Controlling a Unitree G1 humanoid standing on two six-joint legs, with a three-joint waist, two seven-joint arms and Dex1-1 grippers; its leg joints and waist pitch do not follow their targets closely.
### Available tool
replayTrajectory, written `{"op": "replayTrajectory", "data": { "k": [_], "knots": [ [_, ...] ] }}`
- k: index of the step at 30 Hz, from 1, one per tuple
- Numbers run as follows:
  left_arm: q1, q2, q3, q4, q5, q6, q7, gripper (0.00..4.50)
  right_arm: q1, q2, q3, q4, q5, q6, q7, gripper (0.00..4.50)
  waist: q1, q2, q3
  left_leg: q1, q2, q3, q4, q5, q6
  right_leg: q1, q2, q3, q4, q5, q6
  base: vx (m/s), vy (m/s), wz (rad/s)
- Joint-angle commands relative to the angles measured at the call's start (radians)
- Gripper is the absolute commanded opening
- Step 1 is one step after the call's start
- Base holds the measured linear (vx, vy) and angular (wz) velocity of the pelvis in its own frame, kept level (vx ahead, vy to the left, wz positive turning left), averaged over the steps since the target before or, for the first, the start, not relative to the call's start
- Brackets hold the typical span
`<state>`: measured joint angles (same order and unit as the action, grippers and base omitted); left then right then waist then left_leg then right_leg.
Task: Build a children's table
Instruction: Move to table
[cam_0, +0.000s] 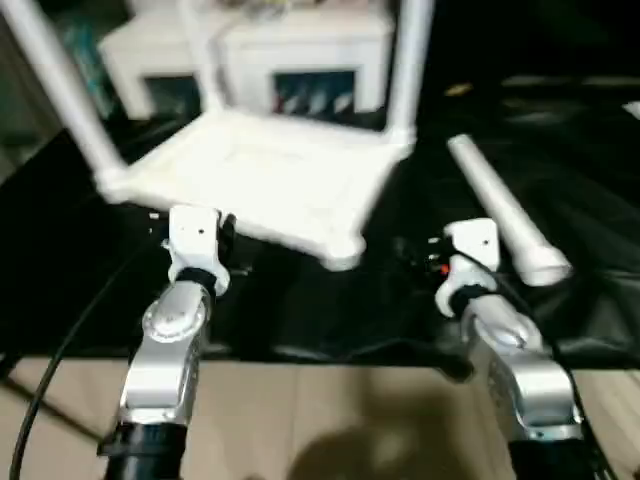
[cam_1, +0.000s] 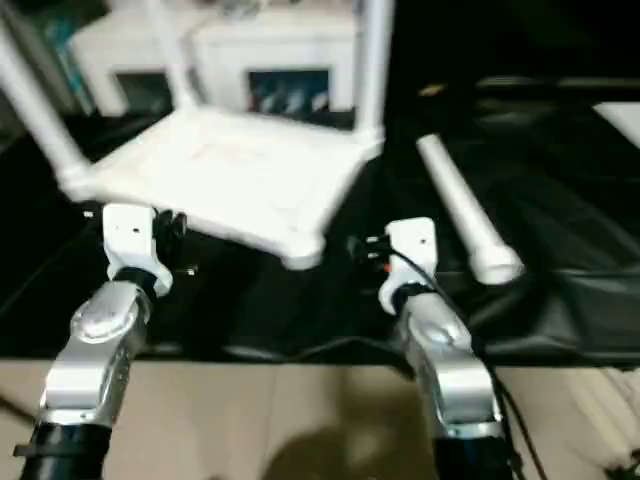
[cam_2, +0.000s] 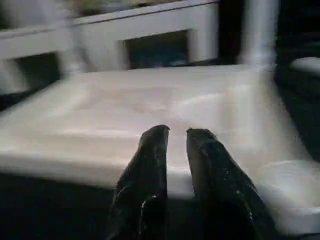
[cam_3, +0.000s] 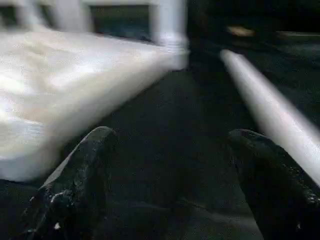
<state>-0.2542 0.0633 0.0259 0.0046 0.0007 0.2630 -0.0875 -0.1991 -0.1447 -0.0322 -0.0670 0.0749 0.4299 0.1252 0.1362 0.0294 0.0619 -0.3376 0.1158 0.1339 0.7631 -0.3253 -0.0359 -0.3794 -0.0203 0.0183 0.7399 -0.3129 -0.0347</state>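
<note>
White plastic children's table top (cam_0: 260, 185) lying upside down on black cloth-covered surface (cam_0: 300, 310), three white tapered legs standing in corner sockets; fourth white tubular leg (cam_0: 505, 215) lying loose to its right. White cabinet (cam_0: 250, 55) sitting behind.
Left wrist view: you're seeing left gripper (cam_2: 176, 145) hovering at top's near edge, fingers nearly together, holding nothing.
Right wrist view: right gripper (cam_3: 172, 150) gaping wide, empty, between top and loose leg (cam_3: 270, 112).
</note>
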Motion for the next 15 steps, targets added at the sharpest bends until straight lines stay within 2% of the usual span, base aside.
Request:
{"op": "replayTrajectory", "data": {
  "k": [1,2,3,4,5,6,7,8,9,10,11,12,13,14,15],
  "knots": [
    [0.006,0.027,0.023,-0.014,-0.007,0.015,0.002,0.88,-0.026,0.019,0.028,-0.008,-0.005,0.004,0.01,3.73,0.019,-0.027,-0.063,-0.099,-0.003,-0.046,-0.029,0.104,0.068,0.117,-0.142,0.132,-0.184,-0.316,0.09,0.072,-0.053,-0.02],
    [0.008,0.026,0.023,-0.015,-0.009,0.016,0.003,0.88,-0.027,0.019,0.029,-0.008,-0.006,0.004,0.012,3.73,0.003,-0.017,-0.06,-0.112,-0.007,-0.051,-0.062,0.196,0.083,0.121,-0.121,0.09,-0.197,-0.24,0.034,0.072,-0.053,-0.02],
    [0.013,0.022,0.024,-0.018,-0.011,0.016,0.006,0.88,-0.03,0.015,0.035,-0.007,-0.009,0.004,0.019,3.73,-0.001,0.016,-0.061,-0.096,0.021,-0.056,-0.116,0.216,0.099,0.105,-0.107,0.056,-0.219,-0.24,-0.022,0.093,0.005,-0.05],
    [0.019,0.016,0.026,-0.021,-0.012,0.016,0.007,0.88,-0.033,0.008,0.042,-0.006,-0.011,0.002,0.024,3.73,-0.017,0.037,-0.061,-0.085,0.072,-0.076,-0.178,0.156,0.111,0.103,-0.083,0.005,-0.21,-0.236,-0.027,0.127,0.07,-0.18],
    [0.024,0.015,0.027,-0.024,-0.009,0.015,0.007,0.88,-0.035,0.006,0.046,-0.005,-0.012,0.001,0.024,3.73,-0.031,0.05,-0.057,-0.066,0.109,-0.106,-0.217,0.053,0.128,0.096,-0.068,-0.012,-0.194,-0.244,-0.016,0.127,0.07,-0.18],
    [0.025,0.014,0.027,-0.025,-0.008,0.015,0.008,0.88,-0.036,0.005,0.046,-0.005,-0.011,0.001,0.024,3.73,-0.052,0.066,-0.062,-0.023,0.148,-0.143,-0.24,-0.04,0.158,0.072,-0.054,-0.037,-0.155,-0.234,-0.017,0.167,0.063,-0.14],
    [0.031,0.012,0.026,-0.027,-0.004,0.013,0.009,0.88,-0.038,0.002,0.048,-0.004,-0.009,0.001,0.025,3.73,-0.1,0.059,-0.093,0.101,0.195,-0.211,-0.253,-0.116,0.306,-0.015,-0.049,-0.063,-0.038,-0.074,-0.013,0.163,0.041,0.04],
    [0.039,0.007,0.029,-0.031,-0.004,0.013,0.014,0.88,-0.042,-0.003,0.049,-0.003,-0.006,0.005,0.03,3.73,-0.111,0.046,-0.092,0.104,0.185,-0.211,-0.245,-0.059,0.367,-0.03,-0.049,-0.064,-0.024,-0.047,0.02,0.163,0.041,0.04],
    [0.048,0.001,0.031,-0.035,-0.005,0.011,0.019,0.88,-0.046,-0.01,0.052,-0.001,-0.006,0.008,0.036,3.73,-0.116,0.03,-0.083,0.094,0.164,-0.189,-0.236,0.037,0.445,-0.049,-0.055,-0.06,-0.017,-0.006,0.08,0.129,0.03,0.05],
    [0.057,-0.005,0.032,-0.039,-0.004,0.01,0.025,0.88,-0.049,-0.019,0.057,0.0,-0.01,0.01,0.043,3.73,-0.124,0.02,-0.079,0.086,0.138,-0.169,-0.231,0.115,0.494,-0.058,-0.064,-0.052,-0.03,0.023,0.115,0.097,-0.025,0.04],
    [0.057,-0.005,0.032,-0.04,-0.004,0.01,0.026,0.88,-0.049,-0.019,0.057,0.001,-0.01,0.01,0.044,3.73,-0.13,0.01,-0.082,0.078,0.117,-0.157,-0.221,0.136,0.495,-0.051,-0.074,-0.039,-0.062,0.049,0.112,0.097,-0.025,0.04],
    [0.062,-0.009,0.032,-0.042,-0.005,0.008,0.029,0.88,-0.052,-0.02,0.055,0.002,-0.01,0.012,0.046,3.73,-0.126,-0.001,-0.081,0.057,0.083,-0.128,-0.209,0.126,0.46,-0.03,-0.086,-0.031,-0.109,0.09,0.097,0.075,-0.089,-0.03],
    [0.066,-0.008,0.03,-0.044,-0.009,0.007,0.034,0.88,-0.054,-0.018,0.051,0.003,-0.011,0.013,0.048,3.73,-0.079,-0.063,-0.075,-0.093,-0.017,-0.03,-0.105,0.038,0.297,0.125,-0.204,0.061,-0.223,0.082,0.04,0.062,-0.113,-0.02],
    [0.074,-0.01,0.026,-0.051,-0.012,0.004,0.043,0.88,-0.061,-0.019,0.047,0.007,-0.012,0.018,0.056,3.73,-0.066,-0.075,-0.088,-0.119,0.007,-0.04,-0.073,0.057,0.194,0.157,-0.222,0.082,-0.217,0.021,-0.013,0.062,-0.113,-0.02],
    [0.074,-0.01,0.026,-0.051,-0.012,0.004,0.043,0.88,-0.061,-0.019,0.047,0.007,-0.012,0.018,0.056,3.73,-0.062,-0.072,-0.085,-0.124,0.012,-0.042,-0.083,0.091,0.161,0.163,-0.209,0.063,-0.217,0.024,-0.033,0.057,-0.098,-0.04]
  ]
}}
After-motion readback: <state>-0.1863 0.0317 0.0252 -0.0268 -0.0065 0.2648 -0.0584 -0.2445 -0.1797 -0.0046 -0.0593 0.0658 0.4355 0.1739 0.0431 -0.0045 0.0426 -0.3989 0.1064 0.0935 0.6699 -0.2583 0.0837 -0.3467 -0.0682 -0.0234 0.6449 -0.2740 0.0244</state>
